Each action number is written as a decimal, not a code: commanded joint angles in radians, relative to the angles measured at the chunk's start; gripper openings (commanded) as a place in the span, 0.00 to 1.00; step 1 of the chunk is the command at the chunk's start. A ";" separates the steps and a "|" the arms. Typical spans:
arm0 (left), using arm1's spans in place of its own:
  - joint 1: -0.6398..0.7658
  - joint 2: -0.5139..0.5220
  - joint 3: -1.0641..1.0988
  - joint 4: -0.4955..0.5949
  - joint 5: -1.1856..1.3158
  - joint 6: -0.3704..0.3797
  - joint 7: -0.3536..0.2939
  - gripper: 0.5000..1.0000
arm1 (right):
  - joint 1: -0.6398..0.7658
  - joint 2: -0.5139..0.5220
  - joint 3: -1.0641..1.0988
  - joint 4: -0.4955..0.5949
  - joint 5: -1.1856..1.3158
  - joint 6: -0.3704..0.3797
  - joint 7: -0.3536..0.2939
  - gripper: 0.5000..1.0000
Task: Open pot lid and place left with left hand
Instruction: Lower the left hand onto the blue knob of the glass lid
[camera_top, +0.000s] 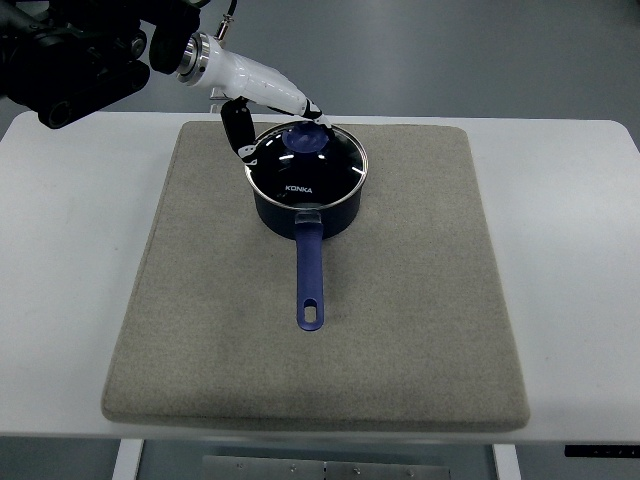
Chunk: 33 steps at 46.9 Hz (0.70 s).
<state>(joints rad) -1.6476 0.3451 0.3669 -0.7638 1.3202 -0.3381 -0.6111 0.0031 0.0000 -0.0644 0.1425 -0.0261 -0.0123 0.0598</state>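
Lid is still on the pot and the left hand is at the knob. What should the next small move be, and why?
Probably close the fingers on the knob before lifting. The lid sits flat on the pot, and the left hand reaches over its far-left rim, fingertips beside the knob. They do not grip it yet. The mat to the left lies bare for setting it down.

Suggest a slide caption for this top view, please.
Left hand reaching the knob of the lid on a blue saucepan, on a grey mat.

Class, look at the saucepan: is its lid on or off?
On. The glass lid sits flat on the pot's rim, with the left hand at its knob.
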 joint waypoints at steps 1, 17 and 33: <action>0.003 0.000 0.001 0.001 0.002 0.004 0.000 0.98 | 0.000 0.000 0.000 -0.001 0.000 0.000 0.000 0.83; 0.006 -0.001 0.001 0.003 0.002 0.004 0.000 0.96 | 0.000 0.000 0.000 0.000 0.000 0.000 0.000 0.83; 0.028 -0.035 0.000 0.035 -0.004 0.027 0.000 0.96 | 0.000 0.000 0.000 0.000 0.000 0.000 0.000 0.83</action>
<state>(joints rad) -1.6269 0.3250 0.3669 -0.7414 1.3175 -0.3244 -0.6103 0.0030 0.0000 -0.0644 0.1425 -0.0261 -0.0123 0.0598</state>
